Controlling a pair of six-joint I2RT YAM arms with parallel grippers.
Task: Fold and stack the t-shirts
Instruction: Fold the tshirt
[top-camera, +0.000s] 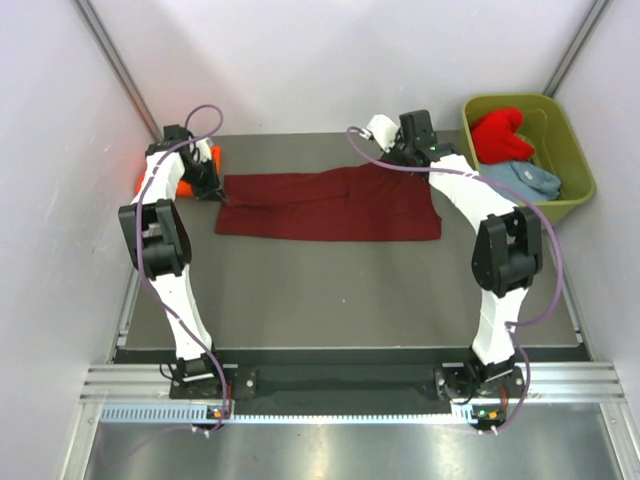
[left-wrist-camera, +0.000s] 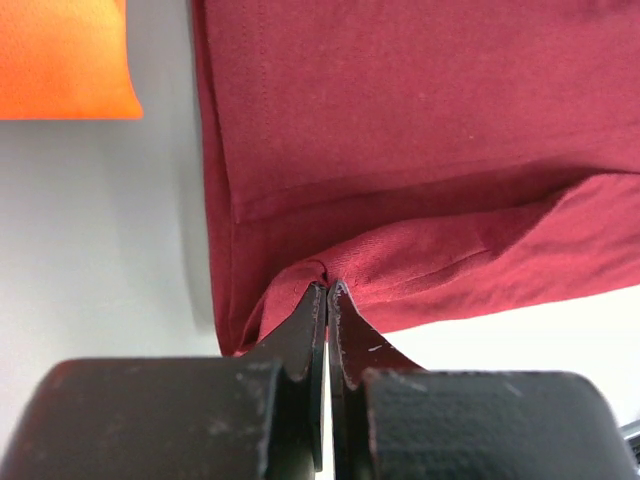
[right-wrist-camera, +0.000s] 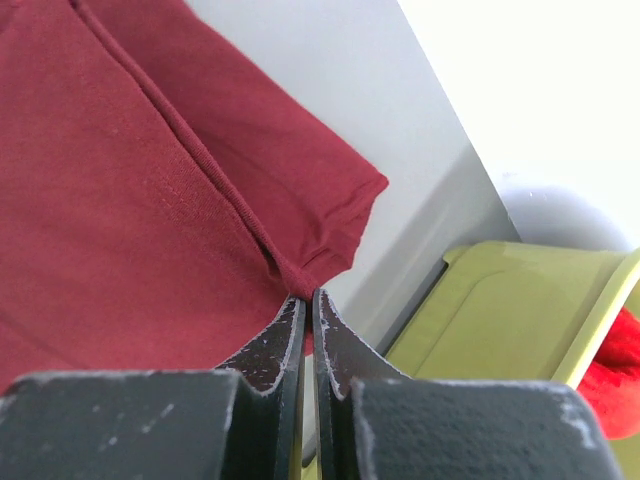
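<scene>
Near table: bare grey table (top-camera: 330, 290) between the arm bases and the cloth. No stack on it.
Maroon shirt: the maroon shirt (top-camera: 330, 205) lies mid-table as a long flat band running left to right. It looks part-folded, not yet a compact packet.
Left gripper: the left gripper (left-wrist-camera: 327, 290) has its jaws closed, pinching a puckered bit of cloth at the maroon shirt's left end. The cloth bunches right up to the tips.
Right gripper: the right gripper (right-wrist-camera: 305, 300) also has its jaws closed, on the maroon shirt's far right corner at the sleeve hem.
Orange shirt: the orange shirt (left-wrist-camera: 65, 60) sits at the far left, just beyond the left gripper and apart from the maroon one. Its edge is straight and flat in the wrist view, but it is mostly hidden by the arm from above. My read is that it's already folded and is the base of the stack.
Tub: the olive tub (top-camera: 575, 165) sits far right, just past the right gripper. It holds the red shirt (top-camera: 500, 135) and the grey-blue shirt (top-camera: 525, 180), both crumpled and unfolded.
Done (judgement): likely one shirt folded and a second mid-fold with both ends gripped.
Left (judgement): finish the maroon fold and set it on the orange one, then pull, fold and stack the two shirts from the tub. That puts it well under halfway.
</scene>
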